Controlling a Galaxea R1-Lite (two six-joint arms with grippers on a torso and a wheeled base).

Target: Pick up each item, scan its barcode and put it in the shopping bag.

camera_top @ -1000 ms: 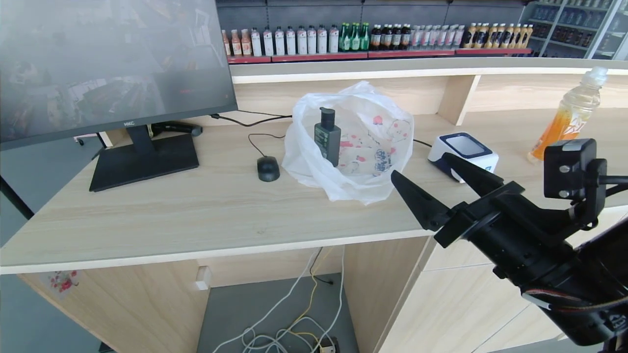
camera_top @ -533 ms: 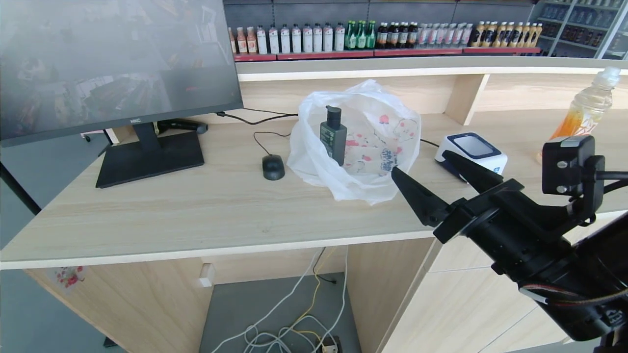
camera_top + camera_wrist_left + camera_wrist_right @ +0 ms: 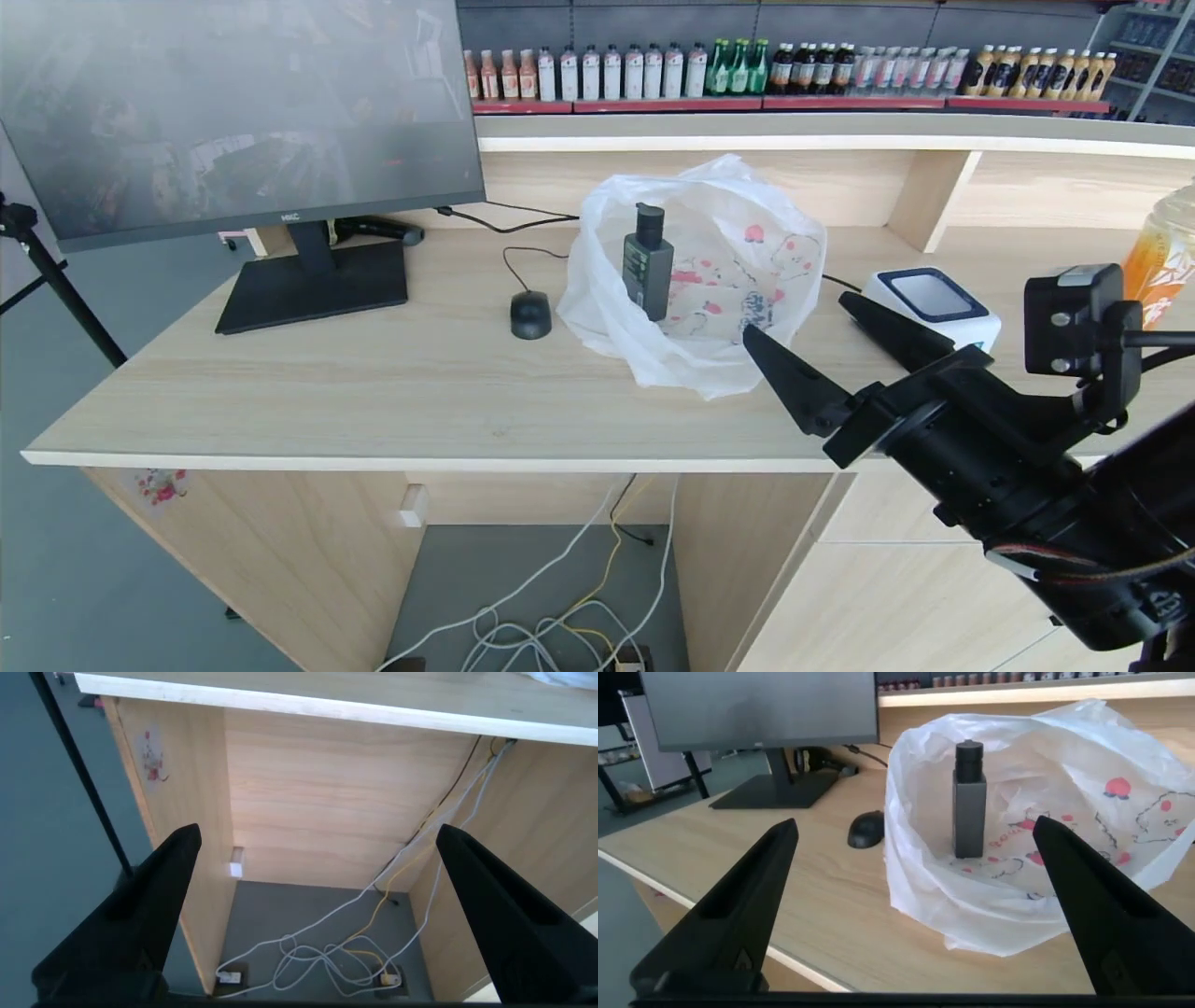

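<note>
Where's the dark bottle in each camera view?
Head view: dark bottle upright inside the white bag, mid-counter.
Right wrist view: dark bottle standing in the bag, straight ahead of the right end effector.
Left wrist view: faces the cables under the counter.
Shared landmark: mouse beside the bag.

A dark monitor (image 3: 243, 103) stands on its flat base at the left end of the wooden counter (image 3: 373, 392). A black mouse (image 3: 530, 314) sits near its right, wire trailing back. Loose cables (image 3: 532, 639) lie on the floor beneath. Drink bottles (image 3: 747, 70) line the red shelf behind.
</note>
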